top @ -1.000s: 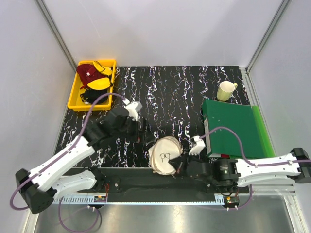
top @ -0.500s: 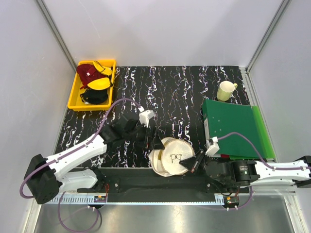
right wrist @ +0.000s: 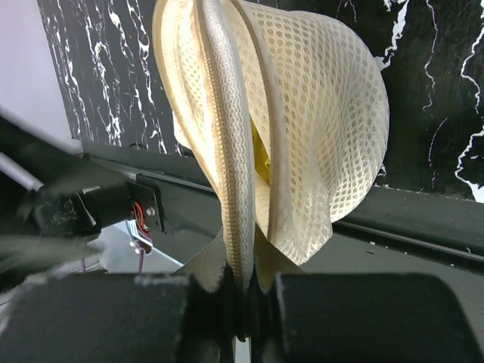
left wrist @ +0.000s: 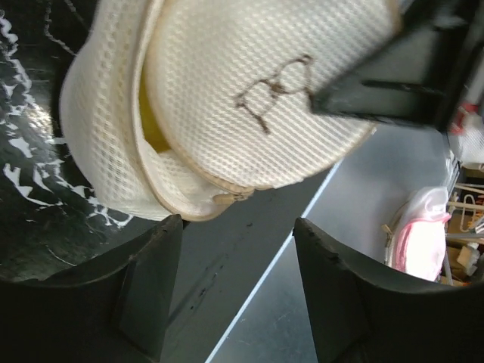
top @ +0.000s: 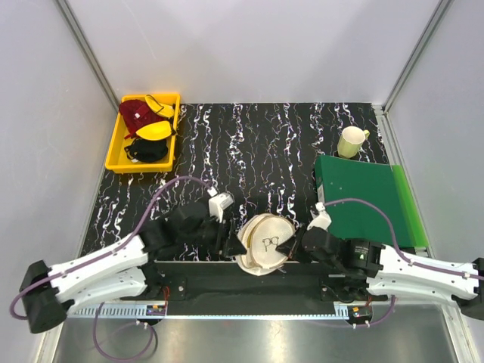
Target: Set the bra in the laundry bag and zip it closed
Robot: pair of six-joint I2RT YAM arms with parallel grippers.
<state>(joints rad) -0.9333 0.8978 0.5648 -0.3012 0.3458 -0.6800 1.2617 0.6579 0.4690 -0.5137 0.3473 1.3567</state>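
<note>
The right gripper (right wrist: 242, 302) is clamped on the zip rim of the laundry bag (right wrist: 318, 113), pinching the toothed tape between its two fingers and holding the cream mesh shell tipped up on edge at the near edge of the black marbled table (top: 265, 151). The bag's two domed halves gape apart along the side facing the wrist camera, and a sliver of the mustard-yellow bra (right wrist: 262, 155) shows inside the gap (only a narrow strip of fabric is visible). Just to the bag's left, the left gripper (left wrist: 238, 280) stands with its jaws spread wide and grasping nothing; the bag's lower rim lies just beyond its fingertips, and the small dark bra drawing on the upper half faces its camera. Well apart at the far left corner, a yellow bin (top: 119, 147) holds a dark red garment (top: 136, 115), a bright yellow garment (top: 155, 130) with black trim and a black garment (top: 145, 150). On the right side a green binder (top: 363, 200) lies flat, with a pale yellow mug (top: 352, 141) standing just beyond its far edge
</note>
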